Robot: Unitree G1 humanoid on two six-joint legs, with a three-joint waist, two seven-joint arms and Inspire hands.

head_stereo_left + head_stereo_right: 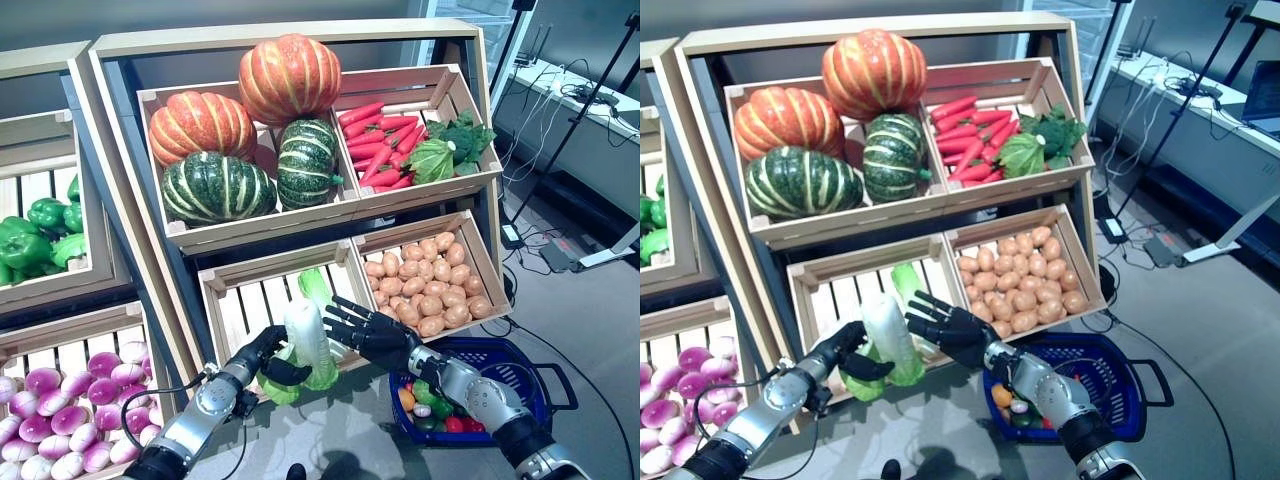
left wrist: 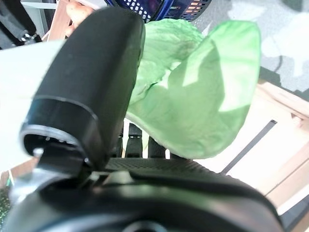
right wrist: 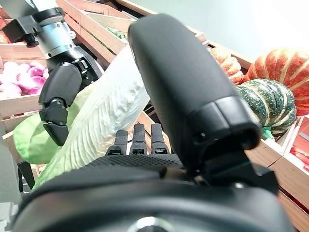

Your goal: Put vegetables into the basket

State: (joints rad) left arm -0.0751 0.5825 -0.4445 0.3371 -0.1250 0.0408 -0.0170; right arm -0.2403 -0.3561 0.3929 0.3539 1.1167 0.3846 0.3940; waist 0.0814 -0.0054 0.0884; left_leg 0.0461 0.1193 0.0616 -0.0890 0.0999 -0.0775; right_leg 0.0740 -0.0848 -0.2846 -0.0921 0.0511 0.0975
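— Holding what, exactly, down at the near edge?

— A long pale napa cabbage, white ribbed stalk with crinkled soft-green leaves, stood almost upright between both hands in front of the lower slatted wooden crate. The left hand had its dark fingers curled round the leafy base. The right hand had its fingers spread and nearly straight, laid against the cabbage's side, so it looked like a steadying or a hand-over, not yet a second grasp.

— Why both hands?

— My guess: the thing was long, floppy-leaved and top-heavy, and one curled hand at the base would let it tip.

— And the target?

— A dark blue plastic mesh basket with a black handle sat on the grey floor just right of the hands, already holding a few small coloured vegetables. The cabbage was beside it, not over it.

— Behind?

— A crate of smooth tan potatoes. On the upper shelf were ribbed orange pumpkins, green striped squashes and glossy red carrots. At far left were green peppers and purple-white turnips.
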